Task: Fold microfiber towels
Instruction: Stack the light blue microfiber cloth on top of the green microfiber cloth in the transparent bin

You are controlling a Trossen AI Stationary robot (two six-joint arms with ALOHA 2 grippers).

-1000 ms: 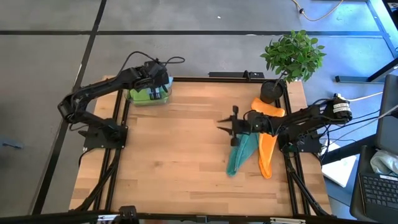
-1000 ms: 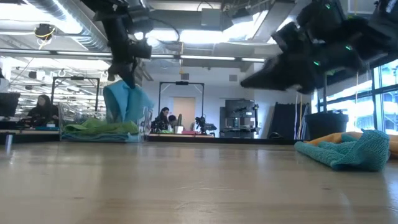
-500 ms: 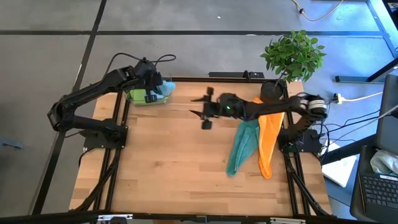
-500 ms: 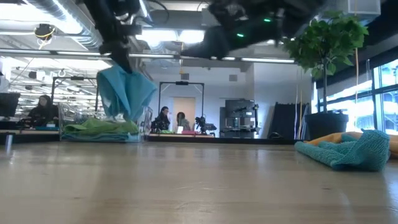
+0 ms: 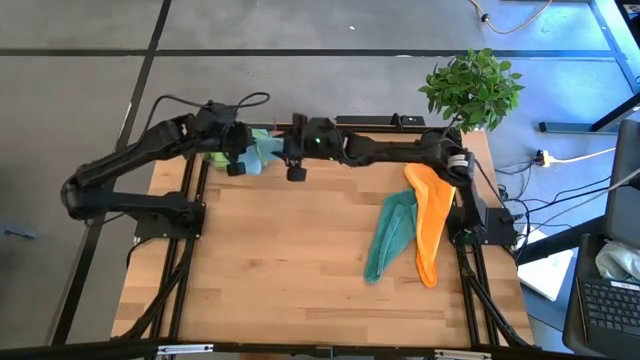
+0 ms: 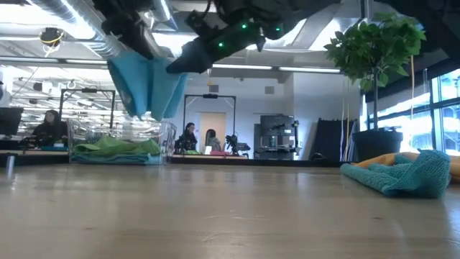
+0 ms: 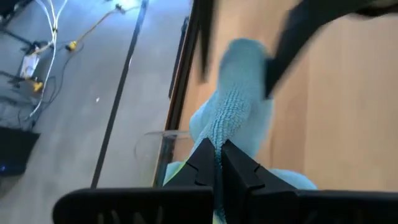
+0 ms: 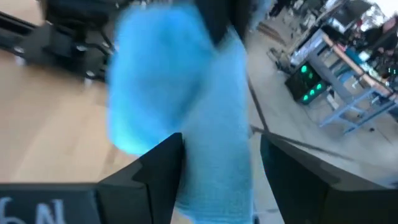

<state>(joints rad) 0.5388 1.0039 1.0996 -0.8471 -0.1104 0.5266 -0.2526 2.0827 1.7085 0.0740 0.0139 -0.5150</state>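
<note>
A light blue towel (image 5: 262, 150) hangs above the table's far left corner, with my left gripper (image 5: 238, 152) shut on it. In the low view the light blue towel (image 6: 147, 83) dangles over a clear bin (image 6: 118, 147) in which a lime green towel (image 5: 218, 157) lies. My right gripper (image 8: 221, 168) reaches across from the right, open. Its two fingers stand on either side of the hanging towel (image 8: 180, 93); whether they touch it I cannot tell. A teal towel (image 5: 390, 237) and an orange towel (image 5: 430, 225) lie bunched on the table's right. My left gripper pinches a bunched fold at the light blue towel's top (image 7: 217, 134) between its two fingertips, slanting down from the table's left. One layer or several, I cannot tell. The towel hangs slack below the fingers, clear of the bin and the table.
A potted plant (image 5: 470, 90) stands at the far right corner, just behind the orange towel. Bare wood (image 5: 280, 260) fills the table's middle and near part. People sit in the room beyond the far edge.
My left gripper has risen, lifting the light blue towel clear of the bin. My right arm has swung up from over the teal towel and stretched across toward the far left corner, reaching the hanging towel.
</note>
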